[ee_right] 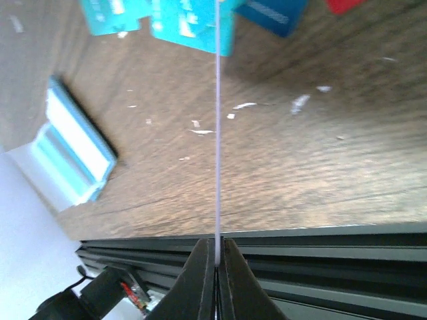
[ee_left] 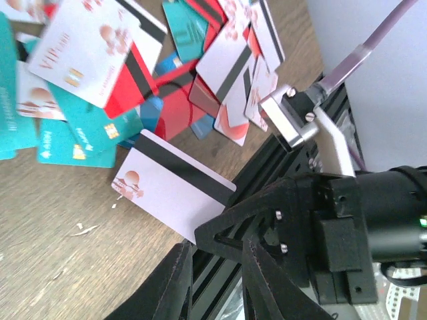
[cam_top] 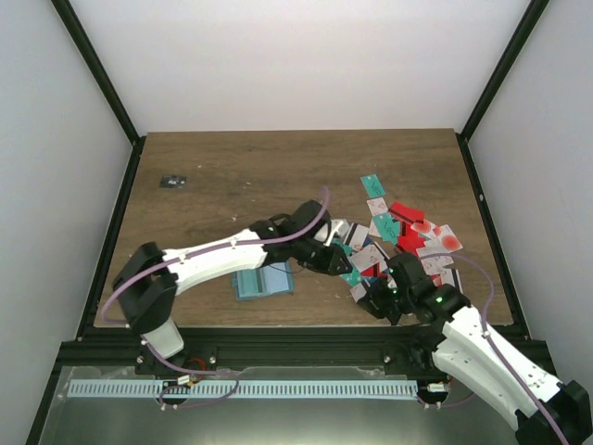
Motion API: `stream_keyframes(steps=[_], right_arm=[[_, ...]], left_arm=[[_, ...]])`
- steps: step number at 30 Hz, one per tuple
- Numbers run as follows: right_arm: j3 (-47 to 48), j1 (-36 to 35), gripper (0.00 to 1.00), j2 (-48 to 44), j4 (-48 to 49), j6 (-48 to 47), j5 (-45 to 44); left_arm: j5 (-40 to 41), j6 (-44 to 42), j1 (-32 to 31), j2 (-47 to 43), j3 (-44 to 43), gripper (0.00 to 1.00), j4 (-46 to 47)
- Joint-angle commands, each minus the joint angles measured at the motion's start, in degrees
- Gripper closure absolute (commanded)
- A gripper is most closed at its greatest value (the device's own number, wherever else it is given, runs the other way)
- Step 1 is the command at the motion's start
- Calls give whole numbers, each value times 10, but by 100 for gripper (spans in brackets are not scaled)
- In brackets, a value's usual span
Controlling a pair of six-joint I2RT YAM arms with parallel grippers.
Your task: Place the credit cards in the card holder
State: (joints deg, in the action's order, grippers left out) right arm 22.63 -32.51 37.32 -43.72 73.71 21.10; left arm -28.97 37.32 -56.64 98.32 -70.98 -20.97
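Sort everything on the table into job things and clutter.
Job:
- cards, piled
- white card, pinched in the right gripper
- card holder

Clutter:
- black object, far left
- white flecks on the wood

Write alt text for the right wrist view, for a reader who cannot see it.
The right gripper is shut on a white card, seen edge-on as a thin line up the frame. Behind it lie the wooden table, a blue-grey card holder at left and teal cards at top.
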Motion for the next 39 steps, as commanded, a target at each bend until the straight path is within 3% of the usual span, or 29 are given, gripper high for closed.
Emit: stream_keyframes(steps=[1, 8, 13, 19, 29, 39], right_arm=[[19, -3, 99, -17, 69, -8, 18], [54, -3, 99, -6, 167, -6, 33], [91, -3, 99, 10, 267, 2, 38], [139, -3, 99, 45, 373, 10, 55], [165, -4, 99, 78, 519, 81, 72], [205, -4, 99, 112, 566, 100, 98]], left_arm=[[58, 46, 21, -66, 29, 77, -30], [110, 141, 56, -195, 80, 75, -16], [127, 226, 79, -283, 112, 68, 10], [121, 306, 103, -371, 176, 56, 140], [89, 335, 116, -364, 204, 49, 301], [77, 352, 129, -325, 190, 53, 381]])
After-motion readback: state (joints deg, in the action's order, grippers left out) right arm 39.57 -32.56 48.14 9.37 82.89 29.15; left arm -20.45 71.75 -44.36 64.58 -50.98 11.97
